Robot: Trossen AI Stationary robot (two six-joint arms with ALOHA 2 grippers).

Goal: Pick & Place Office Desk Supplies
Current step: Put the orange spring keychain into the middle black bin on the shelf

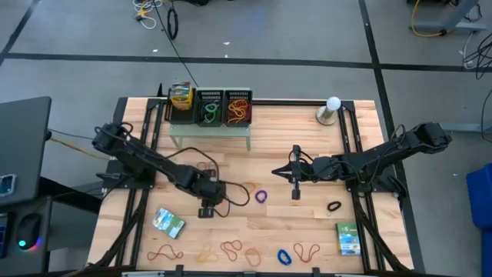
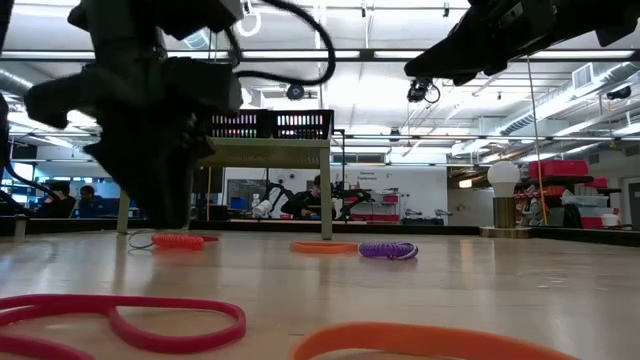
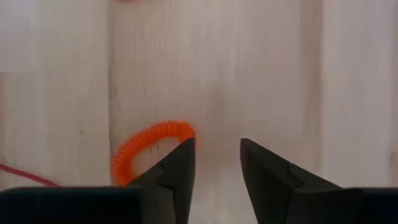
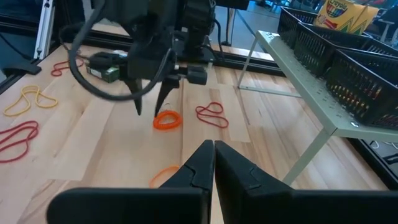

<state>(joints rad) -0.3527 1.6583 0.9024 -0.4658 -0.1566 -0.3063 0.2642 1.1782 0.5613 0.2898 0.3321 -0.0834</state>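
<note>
From above, the left end effector (image 1: 207, 209) hung low over the pale wooden worktop (image 1: 307, 231), and the right end effector (image 1: 295, 187) waited well apart from it. A thick coiled purple band (image 1: 260, 196) lay between the two.

At table height, the left end effector was a dark mass beside a coiled orange rubber band (image 2: 178, 241) lying flat on the wood.

In the left wrist view, its fingers (image 3: 177, 171) stood spread and empty, one tip just at the edge of that orange band (image 3: 146, 149).

In the right wrist view, the right end effector (image 4: 213, 163) had its fingers pressed together, holding nothing; the orange band (image 4: 167, 120) lay ahead of it, under the left end effector (image 4: 152, 102).
</note>
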